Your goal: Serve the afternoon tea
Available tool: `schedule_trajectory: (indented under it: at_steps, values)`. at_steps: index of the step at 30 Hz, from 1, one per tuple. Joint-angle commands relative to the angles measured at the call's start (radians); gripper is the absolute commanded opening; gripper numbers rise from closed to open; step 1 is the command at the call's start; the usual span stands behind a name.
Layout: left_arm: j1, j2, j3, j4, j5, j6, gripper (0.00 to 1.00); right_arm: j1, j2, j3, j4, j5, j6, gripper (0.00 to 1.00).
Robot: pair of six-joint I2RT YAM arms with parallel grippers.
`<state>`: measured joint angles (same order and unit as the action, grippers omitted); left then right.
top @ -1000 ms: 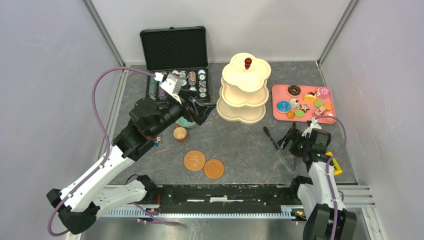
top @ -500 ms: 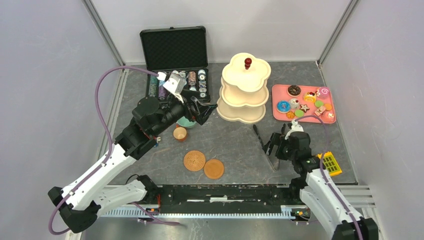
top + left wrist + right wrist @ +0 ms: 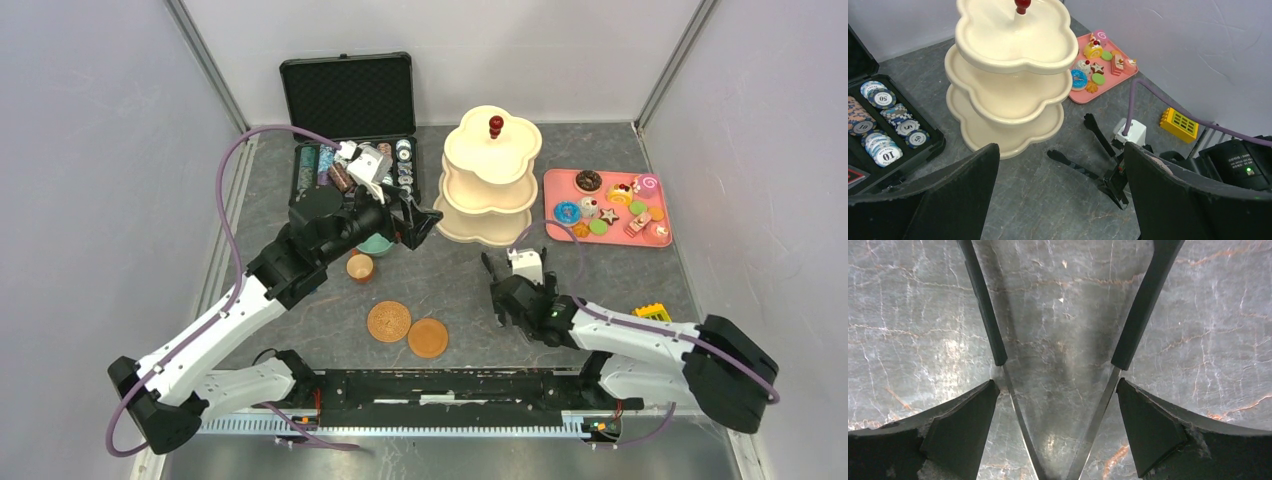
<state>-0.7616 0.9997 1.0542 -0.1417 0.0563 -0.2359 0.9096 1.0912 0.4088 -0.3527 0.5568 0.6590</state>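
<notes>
The stand [image 3: 490, 175] rises at the middle of the tabletop's far edge, with the pastries [image 3: 610, 205] on a pink tray [image 3: 556, 235] toward the far right corner. The teal cup [image 3: 376, 245] and brown cup [image 3: 360, 267] sit left of centre, and two saucers [image 3: 389, 321] lie side by side toward the near edge. The left hand [image 3: 1061, 146], fingers wide apart and gripping nothing, hangs just left of the stand's lowest tier. The right hand [image 3: 1057, 384], fingers spread, carries tongs [image 3: 987, 315] by their hinged end over bare tabletop near the centre.
</notes>
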Motion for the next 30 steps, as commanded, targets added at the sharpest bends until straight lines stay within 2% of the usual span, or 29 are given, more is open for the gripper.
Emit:
schedule_trajectory:
  at_steps: [1, 7, 10, 13, 15, 19, 25, 27, 30]
  values:
    - [-0.005, 0.013, 0.085, -0.032, -0.018, 0.058, 1.0, 0.044, 0.058, 0.018, 0.048, 0.152, 0.003, 0.98]
    - [-0.008, 0.022, 0.123, -0.054, -0.016, 0.043, 1.0, 0.045, -0.051, -0.13, 0.235, 0.107, -0.084, 0.98]
    - [-0.008, 0.021, 0.107, -0.06, -0.039, 0.064, 1.0, 0.044, -0.09, -0.157, 0.264, 0.1, -0.1, 0.91]
    - [-0.008, 0.019, 0.097, -0.073, -0.051, 0.099, 1.0, 0.042, -0.089, -0.163, 0.264, 0.108, -0.09, 0.89]
    - [-0.008, 0.01, 0.085, -0.072, -0.085, 0.11, 1.0, 0.041, -0.073, -0.157, 0.264, 0.108, -0.087, 0.89]
    - [-0.008, -0.01, 0.042, -0.05, -0.093, 0.118, 1.0, 0.022, -0.01, -0.116, 0.174, 0.15, 0.011, 0.96]
    - [-0.008, -0.019, 0.021, -0.05, -0.096, 0.124, 1.0, -0.032, 0.01, -0.136, 0.207, 0.075, 0.023, 0.98]
    - [-0.008, -0.022, 0.017, -0.047, -0.096, 0.125, 1.0, -0.034, 0.013, -0.131, 0.19, 0.084, 0.03, 0.93]
    - [-0.008, -0.03, 0.011, -0.045, -0.098, 0.125, 1.0, -0.035, 0.02, -0.128, 0.185, 0.069, 0.026, 0.8]
